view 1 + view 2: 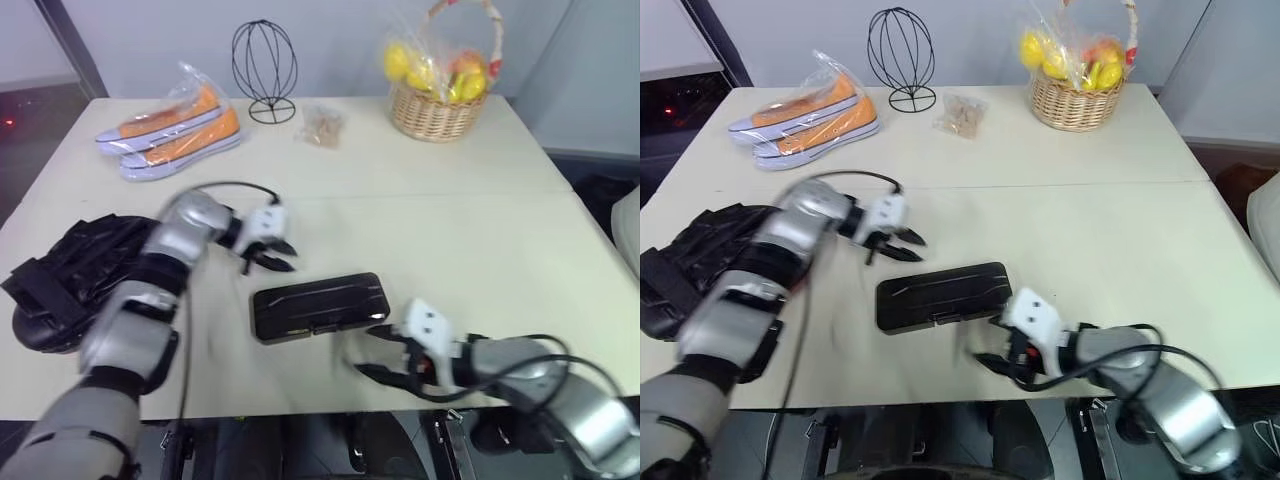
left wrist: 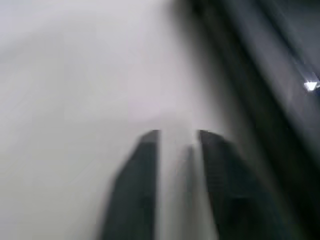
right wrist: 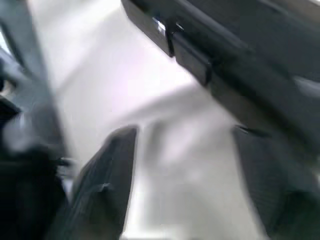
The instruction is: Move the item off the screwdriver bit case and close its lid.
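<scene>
Nearest the camera, the right gripper [image 1: 372, 352] hangs at the table's [image 1: 480, 210] front edge, jaws spread wide and holding nothing, just beside the latch side of the screwdriver bit case [image 1: 320, 306]. The case lies flat near the front edge, with the lid [image 1: 940, 290] down over it; by appearance the closing is done. The left gripper [image 1: 272, 257] hovers just behind the case, fingers parted, empty. The item [image 1: 75, 270] rests at the table's left edge, well apart from the case. No brand or writing is legible.
</scene>
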Robot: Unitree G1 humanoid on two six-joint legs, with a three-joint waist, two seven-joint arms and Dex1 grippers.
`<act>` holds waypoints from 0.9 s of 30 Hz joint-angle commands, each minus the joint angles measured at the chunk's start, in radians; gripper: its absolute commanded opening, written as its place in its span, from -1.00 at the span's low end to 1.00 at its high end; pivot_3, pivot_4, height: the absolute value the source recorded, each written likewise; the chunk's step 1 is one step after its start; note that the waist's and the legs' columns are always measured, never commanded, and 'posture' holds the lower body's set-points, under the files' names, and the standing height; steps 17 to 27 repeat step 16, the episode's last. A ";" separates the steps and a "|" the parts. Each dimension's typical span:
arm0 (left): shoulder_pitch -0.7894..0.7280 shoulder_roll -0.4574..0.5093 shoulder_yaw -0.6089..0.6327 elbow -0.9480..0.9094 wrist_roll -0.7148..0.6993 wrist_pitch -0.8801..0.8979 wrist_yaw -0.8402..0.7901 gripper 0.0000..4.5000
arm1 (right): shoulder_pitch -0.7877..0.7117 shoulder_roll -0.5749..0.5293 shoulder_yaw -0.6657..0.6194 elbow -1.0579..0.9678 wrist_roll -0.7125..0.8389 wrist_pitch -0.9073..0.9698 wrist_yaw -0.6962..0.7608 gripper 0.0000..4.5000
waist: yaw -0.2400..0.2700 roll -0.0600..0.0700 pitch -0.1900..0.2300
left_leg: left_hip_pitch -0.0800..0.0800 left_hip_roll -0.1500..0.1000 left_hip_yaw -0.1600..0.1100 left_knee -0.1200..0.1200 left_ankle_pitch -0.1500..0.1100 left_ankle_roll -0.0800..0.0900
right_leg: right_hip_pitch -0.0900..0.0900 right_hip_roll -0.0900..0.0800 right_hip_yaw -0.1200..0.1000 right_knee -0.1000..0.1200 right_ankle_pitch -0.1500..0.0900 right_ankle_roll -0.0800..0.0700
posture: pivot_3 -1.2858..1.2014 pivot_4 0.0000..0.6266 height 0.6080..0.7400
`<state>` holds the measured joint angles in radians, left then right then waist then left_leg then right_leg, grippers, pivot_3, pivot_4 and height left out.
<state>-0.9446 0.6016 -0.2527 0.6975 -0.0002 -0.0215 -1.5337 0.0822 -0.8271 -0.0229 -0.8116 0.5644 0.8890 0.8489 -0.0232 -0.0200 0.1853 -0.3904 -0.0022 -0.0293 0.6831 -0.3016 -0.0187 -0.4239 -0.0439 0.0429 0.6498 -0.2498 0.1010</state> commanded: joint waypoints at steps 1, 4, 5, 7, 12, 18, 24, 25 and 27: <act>0.084 0.185 0.115 -0.341 -0.227 0.301 -0.079 0.52 | 0.033 -0.100 -0.296 -0.016 0.183 -0.006 0.186 1.00 | 0.000 0.001 0.001 | 0.000 0.001 0.000 0.000 0.000 0.000 | -0.001 0.000 0.000 0.000 0.000 -0.001 | 0.03 -0.52 1.00; 0.295 0.384 0.258 -0.703 -0.430 0.573 -0.081 0.97 | 0.050 -0.181 -0.460 0.076 0.208 -0.037 0.285 1.00 | -0.009 0.001 0.001 | 0.000 0.004 0.000 -0.001 0.000 0.001 | 0.000 -0.001 0.000 0.000 -0.001 -0.001 | 0.03 -0.52 1.00; 0.395 0.437 0.341 -0.813 -0.488 0.661 -0.072 0.97 | 0.050 -0.206 -0.499 0.115 0.209 -0.050 0.321 1.00 | -0.008 0.002 0.000 | 0.000 0.004 0.001 0.000 0.000 0.001 | 0.000 -0.002 0.000 -0.001 -0.001 -0.001 | 0.03 -0.52 1.00; 0.563 0.499 0.485 -0.972 -0.573 0.777 -0.041 0.97 | 0.043 -0.240 -0.546 0.176 0.208 -0.075 0.368 1.00 | 0.001 0.002 0.000 | 0.001 0.004 0.001 0.000 0.000 0.001 | 0.003 -0.004 0.000 -0.002 -0.001 -0.001 | 0.03 -0.52 1.00; 0.913 0.490 0.739 -1.224 -0.605 0.871 0.079 0.97 | -0.017 -0.302 -0.520 0.304 0.169 -0.162 0.434 1.00 | 0.022 0.001 0.001 | 0.005 0.003 0.001 0.001 0.000 0.000 | 0.009 -0.005 -0.002 -0.003 -0.003 -0.004 | 0.03 -0.52 1.00; 1.000 0.455 0.760 -1.288 -0.603 0.853 0.174 0.97 | -0.087 -0.307 -0.442 0.345 0.164 -0.187 0.427 1.00 | 0.022 0.002 0.001 | 0.015 0.003 0.002 0.000 0.000 0.000 | 0.018 -0.005 -0.001 -0.006 -0.005 -0.005 | 0.03 -0.52 1.00; 1.000 0.455 0.760 -1.288 -0.603 0.853 0.174 0.97 | -0.087 -0.307 -0.442 0.345 0.164 -0.187 0.427 1.00 | 0.022 0.002 0.001 | 0.015 0.003 0.002 0.000 0.000 0.000 | 0.018 -0.005 -0.001 -0.006 -0.005 -0.005 | 0.03 -0.52 1.00; 1.000 0.455 0.760 -1.288 -0.603 0.853 0.174 0.97 | -0.087 -0.307 -0.442 0.345 0.164 -0.187 0.427 1.00 | 0.022 0.002 0.001 | 0.015 0.003 0.002 0.000 0.000 0.000 | 0.018 -0.005 -0.001 -0.006 -0.005 -0.005 | 0.03 -0.52 1.00; 1.000 0.455 0.760 -1.288 -0.603 0.853 0.174 0.97 | -0.087 -0.307 -0.442 0.345 0.164 -0.187 0.427 1.00 | 0.022 0.002 0.001 | 0.015 0.003 0.002 0.000 0.000 0.000 | 0.018 -0.005 -0.001 -0.006 -0.005 -0.005 | 0.03 -0.52 1.00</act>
